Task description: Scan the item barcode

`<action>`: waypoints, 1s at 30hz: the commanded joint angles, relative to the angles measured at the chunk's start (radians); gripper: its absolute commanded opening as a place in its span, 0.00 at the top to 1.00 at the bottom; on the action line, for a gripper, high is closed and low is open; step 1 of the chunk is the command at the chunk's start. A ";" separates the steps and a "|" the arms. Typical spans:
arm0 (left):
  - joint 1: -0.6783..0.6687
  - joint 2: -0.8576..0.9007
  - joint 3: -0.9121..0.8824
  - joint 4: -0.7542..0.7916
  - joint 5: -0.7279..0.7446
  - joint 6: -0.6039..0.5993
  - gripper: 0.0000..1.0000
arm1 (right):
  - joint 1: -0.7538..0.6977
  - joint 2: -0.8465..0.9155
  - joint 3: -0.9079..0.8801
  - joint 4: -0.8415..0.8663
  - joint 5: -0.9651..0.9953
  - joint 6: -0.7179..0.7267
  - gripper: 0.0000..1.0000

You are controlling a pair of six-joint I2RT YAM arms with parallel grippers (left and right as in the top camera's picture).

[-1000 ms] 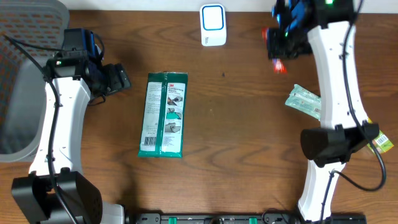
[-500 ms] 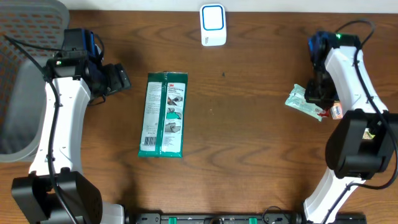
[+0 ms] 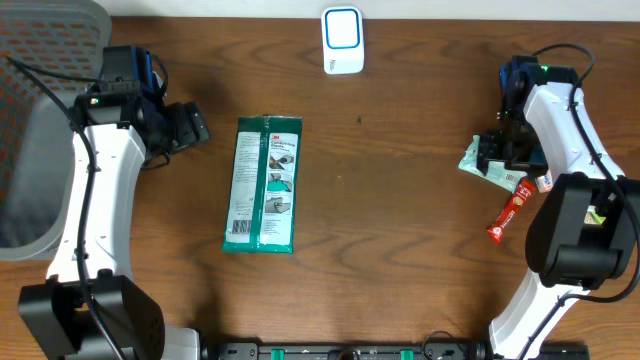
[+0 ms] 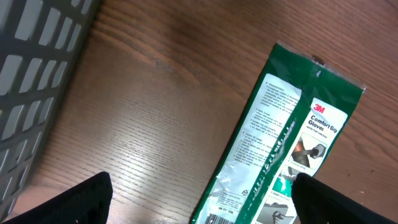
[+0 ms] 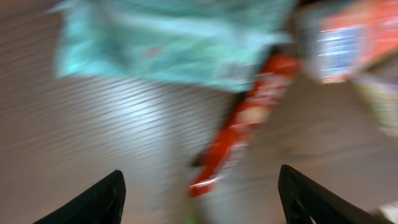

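Black fingers [image 5: 99, 202] of the right gripper [image 3: 497, 153] are standing wide apart and gripping nothing, though the wrist view is blurring badly. Beneath them one red stick sachet [image 3: 507, 210] is lying free on the wooden table [image 3: 400, 220], well to the right of the single green glove packet [image 3: 263, 185]. Its upper end is sitting just beside one pale green packet [image 3: 470, 160], which the gripper is partly covering from above. The left gripper [image 3: 192, 128] is likewise gaping fully and holding nothing, hanging near the glove packet's upper left corner without touching it. That glove packet is lying flat, printed side up, lengthwise toward the far edge. One white scanner [image 3: 342, 40] is standing beyond the glove packet's far end, slightly to its right. One grey slotted basket [image 3: 30, 150] is sitting well to the glove packet's left.
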 commanded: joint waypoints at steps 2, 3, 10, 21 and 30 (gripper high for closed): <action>0.004 0.004 0.003 -0.006 -0.002 0.006 0.08 | 0.014 -0.014 0.022 0.038 -0.564 -0.103 0.24; 0.004 0.004 0.003 -0.006 -0.002 0.006 0.07 | 0.020 -0.014 0.018 0.055 -0.661 -0.124 0.23; 0.004 0.004 0.003 -0.006 -0.002 0.006 0.08 | 0.164 -0.014 -0.006 0.251 -0.895 -0.056 0.21; 0.004 0.004 0.002 -0.006 -0.002 0.006 0.08 | 0.602 -0.011 -0.100 0.676 -0.511 0.248 0.01; 0.004 0.004 0.003 -0.006 -0.002 0.006 0.08 | 0.878 0.048 -0.159 0.853 -0.082 0.304 0.01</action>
